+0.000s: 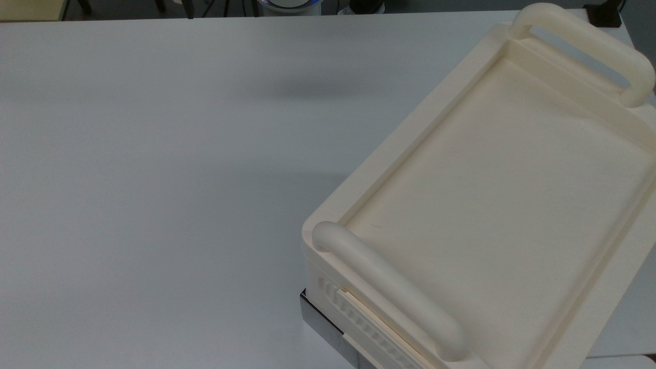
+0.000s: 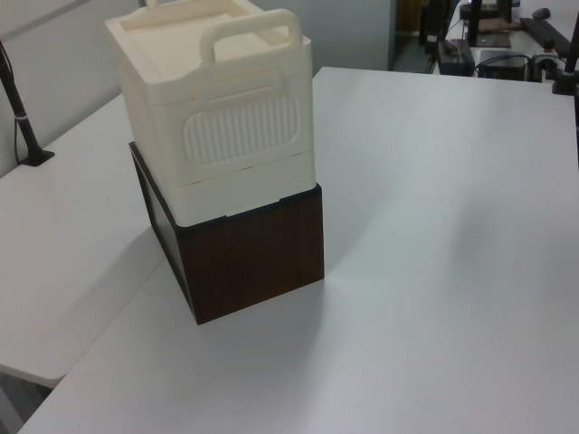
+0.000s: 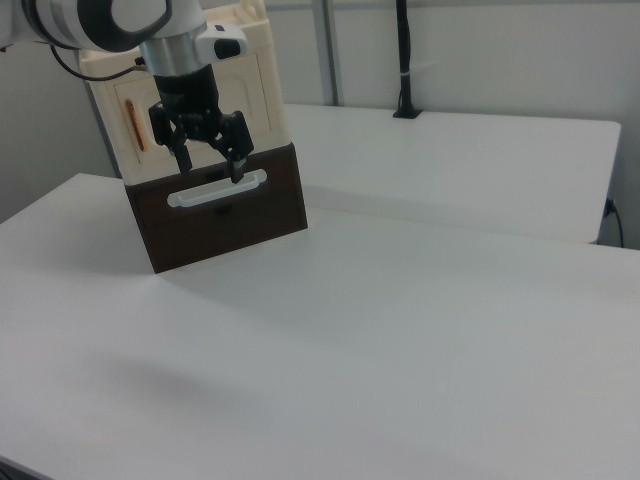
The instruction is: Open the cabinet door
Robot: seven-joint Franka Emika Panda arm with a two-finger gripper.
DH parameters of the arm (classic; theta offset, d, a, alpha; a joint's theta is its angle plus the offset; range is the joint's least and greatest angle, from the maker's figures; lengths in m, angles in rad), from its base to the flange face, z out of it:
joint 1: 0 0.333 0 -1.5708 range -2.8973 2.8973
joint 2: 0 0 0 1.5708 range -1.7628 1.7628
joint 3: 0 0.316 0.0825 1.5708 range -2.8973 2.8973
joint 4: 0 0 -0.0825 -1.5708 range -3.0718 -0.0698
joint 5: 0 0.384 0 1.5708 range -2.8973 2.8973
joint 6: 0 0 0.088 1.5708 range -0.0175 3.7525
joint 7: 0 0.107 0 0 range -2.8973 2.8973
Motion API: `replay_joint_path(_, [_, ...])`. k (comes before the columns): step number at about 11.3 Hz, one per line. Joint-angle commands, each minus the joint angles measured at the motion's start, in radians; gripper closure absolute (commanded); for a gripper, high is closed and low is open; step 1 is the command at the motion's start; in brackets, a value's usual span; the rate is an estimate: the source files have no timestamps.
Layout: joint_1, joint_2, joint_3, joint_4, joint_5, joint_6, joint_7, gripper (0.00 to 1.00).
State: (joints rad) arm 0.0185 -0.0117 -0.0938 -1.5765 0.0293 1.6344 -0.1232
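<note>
Table [image 3: 400,330] surface lies white in the right view's foreground. Toward its far left corner stands a dark brown wooden box [image 3: 225,218] with a white bar handle [image 3: 217,188] on its front and a cream plastic cabinet [image 2: 217,117] on top. The end effector [image 3: 210,168] hangs high over the table, well away from the box, fingers spread, gripping nothing. Behind it, the cabinet door [image 3: 262,100], a flat cream panel with a copper-orange strip [image 3: 137,125] at the right view's left end, lies flat against the cabinet's face.
</note>
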Motion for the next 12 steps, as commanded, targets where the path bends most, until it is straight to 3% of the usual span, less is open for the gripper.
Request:
replay_joint_path(1, [0.015,-0.027,-0.003,-0.026,-0.017,0.015,0.019,0.00])
replay_joint_path(4, [0.015,-0.025,-0.003,-0.028,-0.016,0.016,-0.005,0.00])
replay_joint_path(12, [0.006,-0.028,-0.003,-0.027,-0.022,-0.024,-0.321,0.00])
